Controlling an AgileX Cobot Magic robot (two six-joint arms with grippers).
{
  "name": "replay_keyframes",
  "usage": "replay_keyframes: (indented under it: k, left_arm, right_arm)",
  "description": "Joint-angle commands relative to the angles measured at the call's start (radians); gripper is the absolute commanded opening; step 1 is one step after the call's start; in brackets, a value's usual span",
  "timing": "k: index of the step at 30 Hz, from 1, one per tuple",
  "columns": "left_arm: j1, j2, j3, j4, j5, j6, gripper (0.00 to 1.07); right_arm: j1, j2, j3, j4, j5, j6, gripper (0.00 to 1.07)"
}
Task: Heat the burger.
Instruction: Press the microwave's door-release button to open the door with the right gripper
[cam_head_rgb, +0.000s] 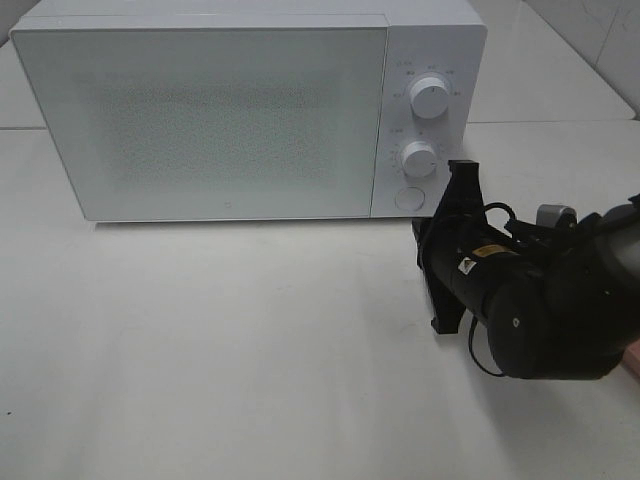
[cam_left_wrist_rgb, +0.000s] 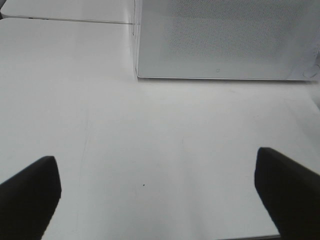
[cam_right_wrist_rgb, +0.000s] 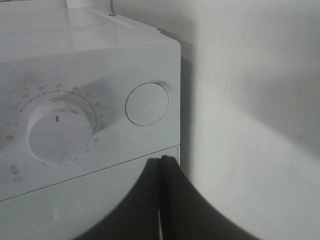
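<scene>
The burger is out of view. The white microwave (cam_head_rgb: 200, 120) stands at the back of the table with its door closed. My right gripper (cam_head_rgb: 420, 232) is shut and empty. Its joined fingertips (cam_right_wrist_rgb: 162, 162) point at the control panel, close to the round door button (cam_right_wrist_rgb: 147, 103), which also shows in the exterior view (cam_head_rgb: 408, 197). I cannot tell if they touch the panel. My left gripper (cam_left_wrist_rgb: 157, 170) is open and empty, low over the bare table in front of the microwave (cam_left_wrist_rgb: 225, 40). It does not show in the exterior view.
The panel carries an upper knob (cam_head_rgb: 432, 97) and a lower knob (cam_head_rgb: 419, 157), the lower one also in the right wrist view (cam_right_wrist_rgb: 59, 131). The white table (cam_head_rgb: 220, 340) spreads in front. A tiled wall rises at the back right.
</scene>
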Motion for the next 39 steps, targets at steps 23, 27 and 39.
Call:
replay_keyframes:
  k: [23,27,39]
  left_arm:
    - [-0.003,-0.024,0.005,-0.008,-0.01,-0.001,0.98]
    - [-0.003,-0.024,0.005,-0.008,-0.01,-0.001,0.98]
    - [-0.003,-0.024,0.005,-0.008,-0.01,-0.001,0.98]
  right_arm:
    - [-0.072,0.147,-0.245,-0.012,0.069,-0.1,0.0]
    - [-0.08,0.171,-0.281,0.004,0.07,-0.104,0.0]
    - [-0.104,0.182,-0.291,0.035,0.081,-0.144,0.0]
